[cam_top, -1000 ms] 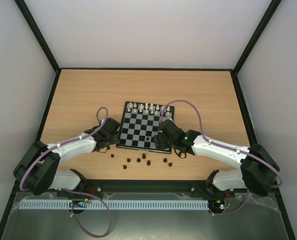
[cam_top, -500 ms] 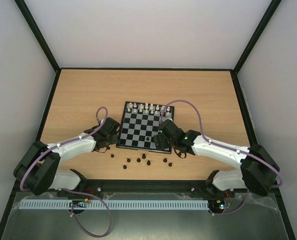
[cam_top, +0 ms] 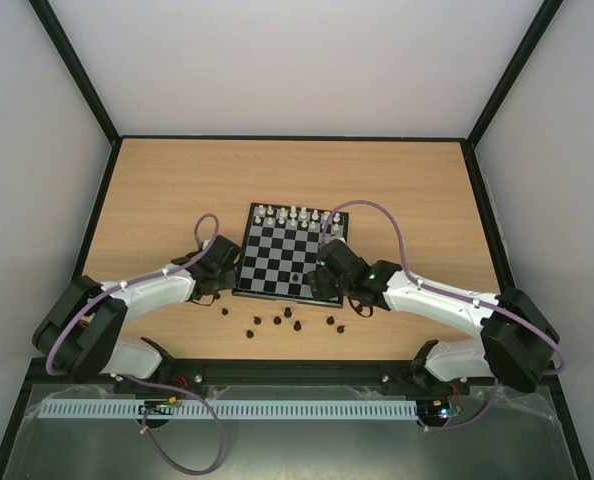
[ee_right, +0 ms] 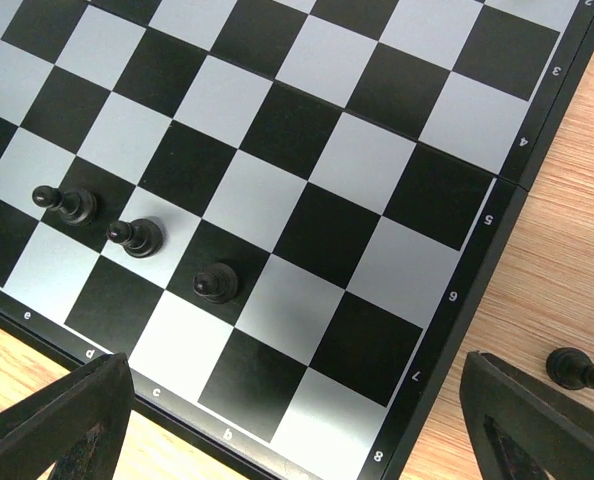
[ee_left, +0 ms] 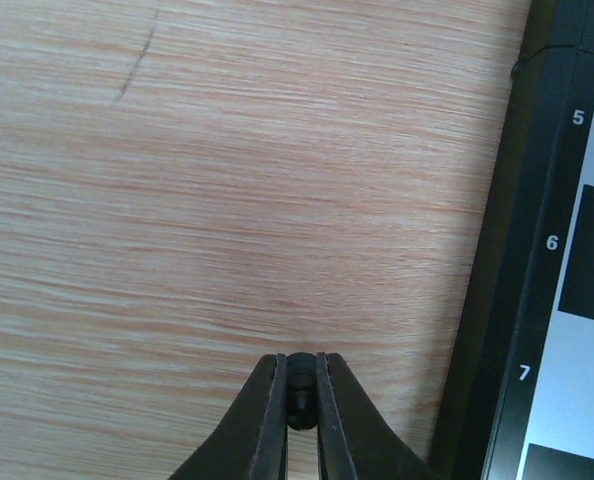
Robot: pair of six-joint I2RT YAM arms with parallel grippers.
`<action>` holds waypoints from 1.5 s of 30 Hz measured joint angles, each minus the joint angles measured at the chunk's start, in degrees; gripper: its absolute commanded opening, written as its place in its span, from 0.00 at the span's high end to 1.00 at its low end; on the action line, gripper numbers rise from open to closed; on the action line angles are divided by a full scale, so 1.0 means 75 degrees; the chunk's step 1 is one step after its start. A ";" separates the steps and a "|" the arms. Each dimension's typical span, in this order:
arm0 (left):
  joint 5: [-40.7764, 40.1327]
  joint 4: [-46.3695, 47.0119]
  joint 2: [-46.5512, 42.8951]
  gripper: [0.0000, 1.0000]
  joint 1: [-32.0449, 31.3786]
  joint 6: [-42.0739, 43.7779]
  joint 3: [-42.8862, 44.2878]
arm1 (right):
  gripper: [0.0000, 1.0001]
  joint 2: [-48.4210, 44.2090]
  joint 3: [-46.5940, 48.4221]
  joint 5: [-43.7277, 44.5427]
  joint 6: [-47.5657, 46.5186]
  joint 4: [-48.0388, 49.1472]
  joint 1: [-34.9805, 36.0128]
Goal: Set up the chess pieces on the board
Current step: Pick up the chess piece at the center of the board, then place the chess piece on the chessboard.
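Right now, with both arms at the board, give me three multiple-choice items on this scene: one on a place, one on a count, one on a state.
1. Where do the white pieces stand?
A) along the board's far edge
B) at its centre
C) off it

2. How many black pieces stand on the board in the right wrist view?
A) one
B) three
C) six

3. The left gripper is:
A) wide open
B) shut on a black piece
C) out of view

Answers:
1 A, the top view shows them lining the far edge.
2 B, three stand in a short row.
3 B, the piece sits pinched in it.
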 measured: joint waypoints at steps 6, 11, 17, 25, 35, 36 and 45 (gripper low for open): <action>-0.0012 -0.0294 -0.0117 0.98 -0.0003 0.0006 0.0175 | 0.11 0.0000 -0.0015 0.0006 0.0000 0.0000 0.0000; -0.0017 -0.0877 -0.0600 0.98 -0.0262 0.0067 0.0857 | 0.11 -0.0003 -0.0015 0.0055 0.0000 0.0000 0.0000; 0.0050 -0.1186 -0.0449 0.98 -0.1215 0.0085 0.1903 | 0.10 -0.0035 -0.0017 0.0201 0.0006 -0.0009 -0.0038; 0.0227 -0.1250 0.0606 0.96 -0.1886 0.0140 0.2486 | 0.11 -0.0388 -0.0131 0.0321 0.0055 -0.0009 -0.0265; 0.0452 -0.1102 0.1518 0.95 -0.2194 0.0207 0.2690 | 0.10 -0.0455 -0.0219 0.0315 0.0064 -0.0012 -0.0428; 0.0466 -0.1093 0.1574 0.95 -0.2218 0.0210 0.2719 | 0.10 -0.0455 -0.0227 0.0315 0.0064 -0.0012 -0.0431; 0.0525 -0.0985 0.1836 0.93 -0.2355 0.0233 0.2885 | 0.11 -0.0478 -0.0230 0.0309 0.0064 -0.0012 -0.0443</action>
